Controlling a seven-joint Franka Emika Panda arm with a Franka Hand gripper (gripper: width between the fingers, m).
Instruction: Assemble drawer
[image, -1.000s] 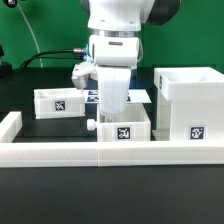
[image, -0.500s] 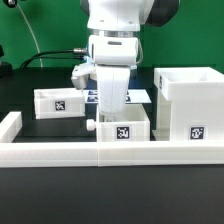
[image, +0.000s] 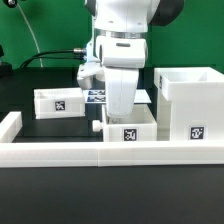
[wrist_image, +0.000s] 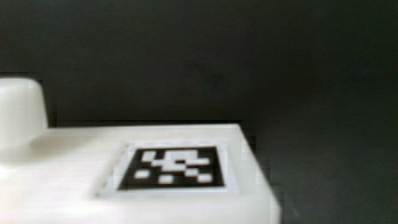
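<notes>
End effector (image: 122, 108) sits low over the small white plastic knobbed tray (image: 130, 132) on the black bench (image: 100, 195). Finger spread cannot be told. The large white boxy housing (image: 190, 105) stands just beside the tray.

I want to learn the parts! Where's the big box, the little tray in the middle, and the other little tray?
big box (image: 195, 110), exterior view, front wall above its tag.
middle tray (image: 130, 134), exterior view, its front tag.
other tray (image: 59, 104), exterior view, its front tag.
</notes>
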